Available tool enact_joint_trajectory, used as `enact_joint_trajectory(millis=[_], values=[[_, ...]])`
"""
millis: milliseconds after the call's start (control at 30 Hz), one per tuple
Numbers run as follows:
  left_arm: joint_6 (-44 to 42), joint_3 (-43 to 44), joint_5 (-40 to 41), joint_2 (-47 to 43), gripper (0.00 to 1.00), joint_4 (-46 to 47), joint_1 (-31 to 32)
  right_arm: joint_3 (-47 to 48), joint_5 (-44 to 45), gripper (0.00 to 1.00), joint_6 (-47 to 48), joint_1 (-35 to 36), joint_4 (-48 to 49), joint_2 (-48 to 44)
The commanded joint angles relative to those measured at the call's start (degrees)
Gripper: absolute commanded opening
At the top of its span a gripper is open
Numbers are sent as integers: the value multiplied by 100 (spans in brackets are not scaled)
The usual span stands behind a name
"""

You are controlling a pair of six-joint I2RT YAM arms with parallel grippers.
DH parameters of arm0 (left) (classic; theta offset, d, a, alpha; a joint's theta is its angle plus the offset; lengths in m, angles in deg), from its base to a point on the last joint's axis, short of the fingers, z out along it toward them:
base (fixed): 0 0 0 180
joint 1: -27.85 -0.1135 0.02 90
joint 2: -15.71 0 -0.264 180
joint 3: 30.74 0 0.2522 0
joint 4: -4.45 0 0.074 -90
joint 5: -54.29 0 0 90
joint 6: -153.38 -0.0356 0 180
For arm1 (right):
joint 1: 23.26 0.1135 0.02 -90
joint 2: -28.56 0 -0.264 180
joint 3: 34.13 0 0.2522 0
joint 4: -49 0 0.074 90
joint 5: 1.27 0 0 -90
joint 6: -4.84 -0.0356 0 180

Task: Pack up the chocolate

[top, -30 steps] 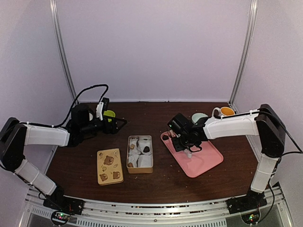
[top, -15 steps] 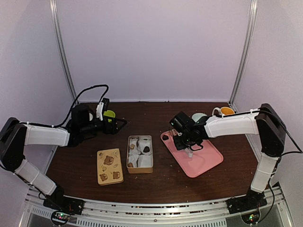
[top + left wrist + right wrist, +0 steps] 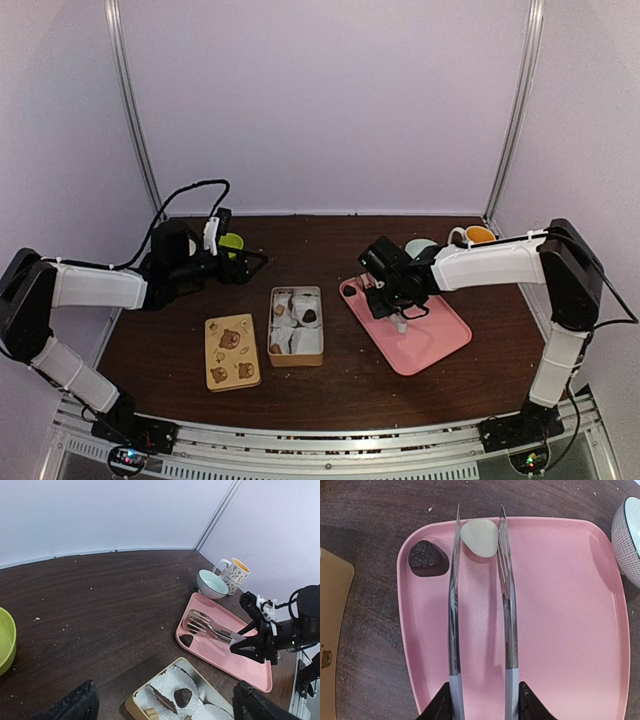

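Shows right jaws closed on tongs [image 3: 453, 605], tips either side of pale piece [image 3: 480, 538] at far end of pink tray [image 3: 560, 605]. Dark chocolate [image 3: 427, 558] just beside it, same tray. Vs. 1 s ago: tongs barely shifted, nothing lifted. Left jaws wide, empty, well apart from tin [image 3: 296, 360]. Means pick-up prob. still pending; tin only part-filled.

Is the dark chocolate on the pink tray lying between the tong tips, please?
No, the dark chocolate lies outside the tongs; a pale lump sits between their tips.
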Motion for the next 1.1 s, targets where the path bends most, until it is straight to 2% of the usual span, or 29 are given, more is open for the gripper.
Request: enact_joint_trajectory(millis=[0,133,400,633,867,1067], values=[[-5,136,-76,-42,96,153,23,48,34,36,-30,-39,39,73],[-14,136,-61,-47,96,153,30,59,49,32,-3,-34,-5,-26],[-29,136,-61,-65,96,131,28,-274,-145,32,426,59,323,-816],[-75,136,-6,-86,96,82,26,-748,-938,31,1005,179,574,-1544],[-80,145,-7,-69,96,72,26,-1147,-1947,31,1751,862,490,-2220],[-84,150,-3,-69,96,65,24,-1162,-2141,32,1794,1174,322,-2313]])
